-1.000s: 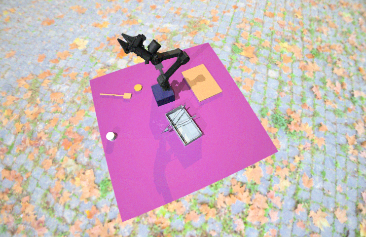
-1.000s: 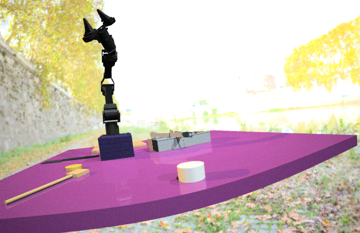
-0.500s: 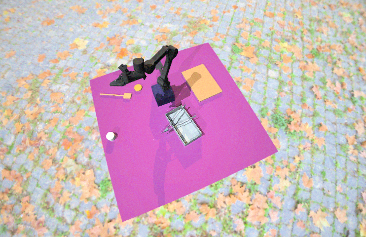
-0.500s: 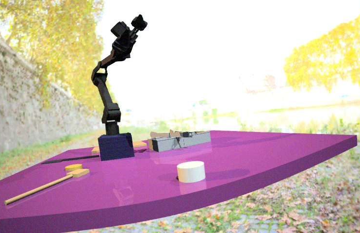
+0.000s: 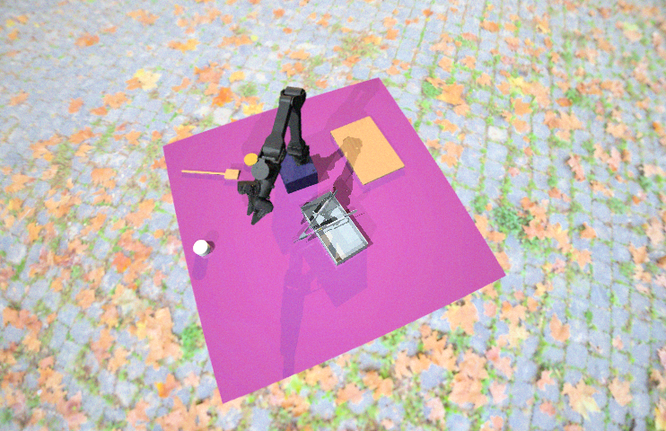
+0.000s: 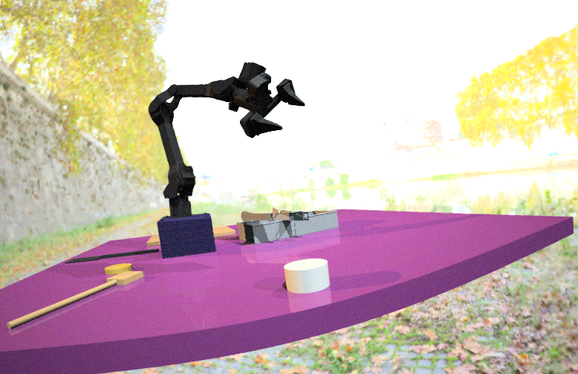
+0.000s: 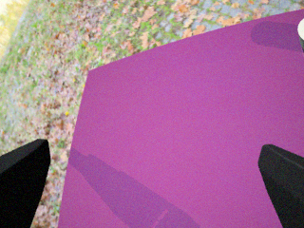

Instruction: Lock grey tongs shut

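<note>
One wooden tool [image 5: 206,173] [image 6: 62,304] with a square head lies in the exterior view's near left area. A white cylinder [image 5: 201,247] [image 6: 306,276] [image 7: 301,29] stands upright near the table edge. A yellow disc [image 5: 250,159] [image 6: 118,268] lies just beyond the tool's head. The arm rises from a dark blue block [image 5: 301,179] [image 6: 187,235]. Its gripper [image 5: 250,218] [image 6: 293,117] [image 7: 159,155] is raised above the table [image 5: 420,243] [image 6: 386,234] [image 7: 180,109], fingers spread wide, nothing between them. The grey tongs [image 5: 302,235] lie open across the roasting tin [image 5: 353,255] [image 6: 316,223], below the gripper and well apart from it. The wooden board [image 5: 374,152] [image 6: 223,231] lies separate from the tin.

No brand, label or writing is legible.

The top view resolves both tong arms; the exterior view shows the gripper's elevation and a thin dark strip [image 6: 121,254] beside the block. The wrist view includes only part of the cylinder, at its right edge.
</note>
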You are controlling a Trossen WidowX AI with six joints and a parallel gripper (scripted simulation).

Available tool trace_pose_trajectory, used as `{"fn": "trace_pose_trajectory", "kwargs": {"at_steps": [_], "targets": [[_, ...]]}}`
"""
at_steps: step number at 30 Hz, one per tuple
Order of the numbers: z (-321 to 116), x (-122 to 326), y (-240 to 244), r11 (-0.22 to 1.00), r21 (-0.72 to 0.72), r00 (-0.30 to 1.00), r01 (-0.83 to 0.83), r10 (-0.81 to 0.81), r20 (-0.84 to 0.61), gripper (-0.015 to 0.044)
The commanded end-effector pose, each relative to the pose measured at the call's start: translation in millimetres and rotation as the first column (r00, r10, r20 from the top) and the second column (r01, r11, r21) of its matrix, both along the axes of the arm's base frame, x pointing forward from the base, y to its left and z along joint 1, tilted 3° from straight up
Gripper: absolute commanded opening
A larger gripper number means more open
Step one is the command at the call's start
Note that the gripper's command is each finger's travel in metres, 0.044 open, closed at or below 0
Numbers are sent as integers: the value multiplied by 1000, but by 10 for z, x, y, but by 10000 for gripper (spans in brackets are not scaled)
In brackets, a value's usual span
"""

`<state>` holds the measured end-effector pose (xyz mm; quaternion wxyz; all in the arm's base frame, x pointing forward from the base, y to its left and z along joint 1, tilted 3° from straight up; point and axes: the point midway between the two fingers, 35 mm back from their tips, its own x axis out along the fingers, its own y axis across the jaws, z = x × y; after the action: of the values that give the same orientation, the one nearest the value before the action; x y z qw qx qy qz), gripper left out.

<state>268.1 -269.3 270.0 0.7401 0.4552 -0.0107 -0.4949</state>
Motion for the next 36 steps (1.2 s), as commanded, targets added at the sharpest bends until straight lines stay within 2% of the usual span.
{"fn": "trace_pose_trajectory", "kwargs": {"at_steps": [1, 8, 16, 24, 36], "targets": [[-421, 294, 315, 983, 147, 988, -106, 121, -97, 440], [-1223, 600, 1150, 869, 445, 882, -215, 368, -294, 440], [-1884, 452, 2142, 710, 689, 645, -141, 594, -481, 440], [-1927, 444, 2341, 699, 703, 619, -127, 610, -495, 440], [-1998, 461, 2336, 699, 703, 619, -127, 610, -495, 440]]}}
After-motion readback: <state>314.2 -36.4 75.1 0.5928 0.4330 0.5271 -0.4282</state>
